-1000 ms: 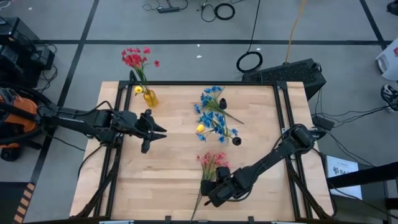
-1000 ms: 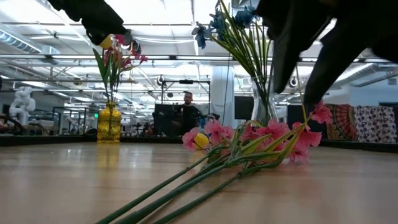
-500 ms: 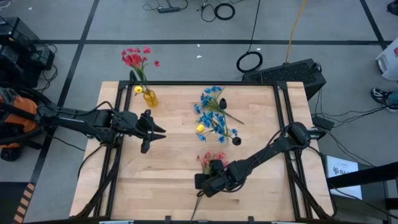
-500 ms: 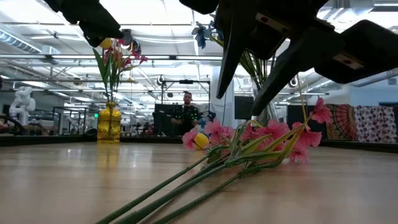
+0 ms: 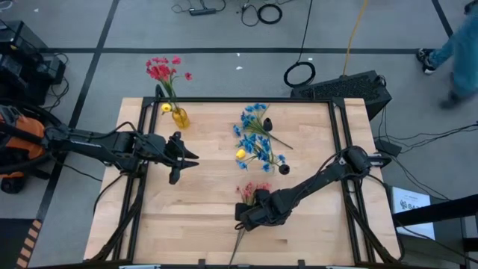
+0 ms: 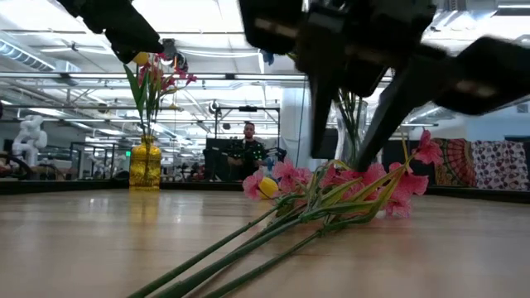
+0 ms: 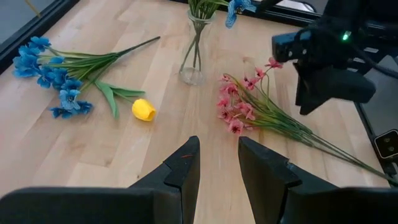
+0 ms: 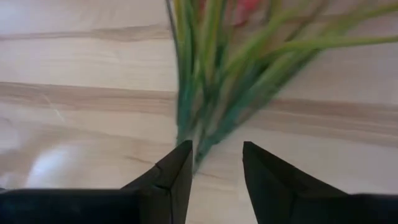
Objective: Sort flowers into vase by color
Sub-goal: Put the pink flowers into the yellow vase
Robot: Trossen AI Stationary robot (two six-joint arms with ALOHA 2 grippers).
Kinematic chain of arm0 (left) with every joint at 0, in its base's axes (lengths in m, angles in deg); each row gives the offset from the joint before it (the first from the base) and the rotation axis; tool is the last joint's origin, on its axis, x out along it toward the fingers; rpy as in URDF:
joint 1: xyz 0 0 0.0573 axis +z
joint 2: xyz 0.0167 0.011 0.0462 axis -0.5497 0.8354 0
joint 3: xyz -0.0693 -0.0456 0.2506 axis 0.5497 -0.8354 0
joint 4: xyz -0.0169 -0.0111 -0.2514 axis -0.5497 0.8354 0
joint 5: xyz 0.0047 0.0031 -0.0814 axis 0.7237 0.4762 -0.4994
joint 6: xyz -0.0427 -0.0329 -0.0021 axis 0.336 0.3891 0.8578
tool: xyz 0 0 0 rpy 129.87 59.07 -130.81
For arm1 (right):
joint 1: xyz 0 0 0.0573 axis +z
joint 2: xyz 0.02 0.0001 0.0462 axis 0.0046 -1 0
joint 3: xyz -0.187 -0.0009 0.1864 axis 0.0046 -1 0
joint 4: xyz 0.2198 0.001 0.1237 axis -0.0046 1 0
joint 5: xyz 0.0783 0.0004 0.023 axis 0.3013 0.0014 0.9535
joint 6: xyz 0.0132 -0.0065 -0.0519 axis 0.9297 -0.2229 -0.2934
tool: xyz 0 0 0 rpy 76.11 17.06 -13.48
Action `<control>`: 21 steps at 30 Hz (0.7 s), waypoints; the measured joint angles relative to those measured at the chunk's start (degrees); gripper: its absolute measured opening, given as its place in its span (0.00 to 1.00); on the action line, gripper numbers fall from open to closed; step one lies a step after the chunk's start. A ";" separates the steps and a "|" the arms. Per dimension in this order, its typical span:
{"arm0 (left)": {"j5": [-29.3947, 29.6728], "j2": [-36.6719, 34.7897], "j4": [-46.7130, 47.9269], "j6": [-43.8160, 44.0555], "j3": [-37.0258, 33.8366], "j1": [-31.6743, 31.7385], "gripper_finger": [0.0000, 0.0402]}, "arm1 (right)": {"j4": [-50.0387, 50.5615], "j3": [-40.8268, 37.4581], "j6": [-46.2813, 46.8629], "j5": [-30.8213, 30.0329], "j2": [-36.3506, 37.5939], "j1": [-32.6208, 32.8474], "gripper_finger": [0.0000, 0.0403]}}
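Observation:
Pink flowers [image 5: 254, 191] lie flat on the table toward its near edge, with their green stems [image 8: 208, 106] trailing nearer. My right gripper [image 5: 245, 217] hangs open over those stems, pointing down, one finger on either side and touching nothing [image 6: 348, 153]. Blue flowers [image 5: 258, 138] lie mid-table, and some stand in a clear glass vase [image 7: 193, 59]. A yellow bud [image 5: 240, 154] and two dark buds [image 5: 284, 169] rest beside them. Red flowers [image 5: 163, 71] stand in a yellow vase [image 5: 179, 117] near the far-left corner. My left gripper [image 5: 193, 158] waits open at mid-left.
Black rails [image 5: 224, 99] frame the table. A black box [image 5: 351, 88] sits past the far-right corner. A person [image 5: 455, 41] walks on the floor beyond it, and another [image 6: 248, 141] sits in the room behind. Bare wood lies between the two arms.
My right gripper has moved a little away from the table's near edge, tipped its fingers downward, and come down over the pink flowers' stems, staying open. The flowers have kept still.

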 joint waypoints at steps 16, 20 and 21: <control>0.01 0.74 0.10 -0.91 0.07 0.00 0.29 | -11.41 0.24 -5.24 9.04 -8.64 -2.33 0.31; 0.00 1.52 0.13 -0.91 0.07 0.00 0.29 | -9.02 0.21 -8.87 6.86 -8.33 -2.60 0.21; 0.02 1.70 0.17 -0.91 0.07 0.00 0.29 | -8.77 0.16 -9.83 6.59 -8.36 -2.68 0.17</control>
